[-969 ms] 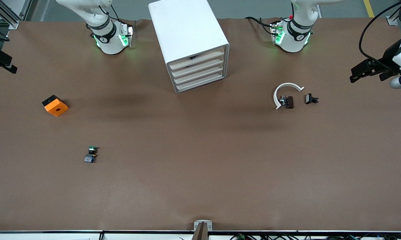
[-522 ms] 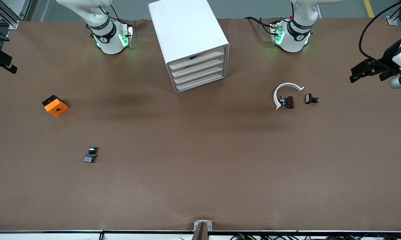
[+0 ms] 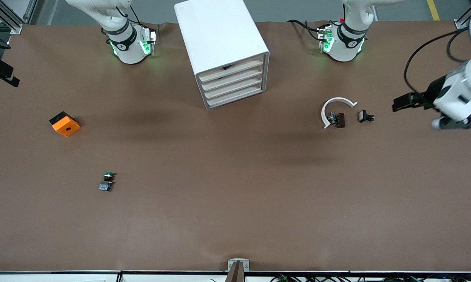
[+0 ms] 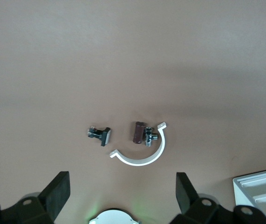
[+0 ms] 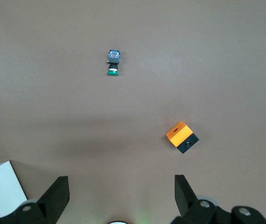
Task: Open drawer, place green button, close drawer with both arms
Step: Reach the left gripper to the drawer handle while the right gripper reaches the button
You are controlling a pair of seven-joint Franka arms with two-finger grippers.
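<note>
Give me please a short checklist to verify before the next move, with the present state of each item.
1. All four drawers of the cabinet shut, so one must be opened first: ok, no drawer is pulled out.
2. Button free on the table, nothing on it: ok. It lies nearer to the front camera than the orange cube.
3. Left gripper open and holding nothing: ok. It is over the table's left-arm end, near the white curved strip.
4. Right gripper open and holding nothing: ok. It waits at the right-arm end.
5. Way to the drawer fronts free: ok, bare table in front of them.
6. Which drawer is meant: cannot tell.
</note>
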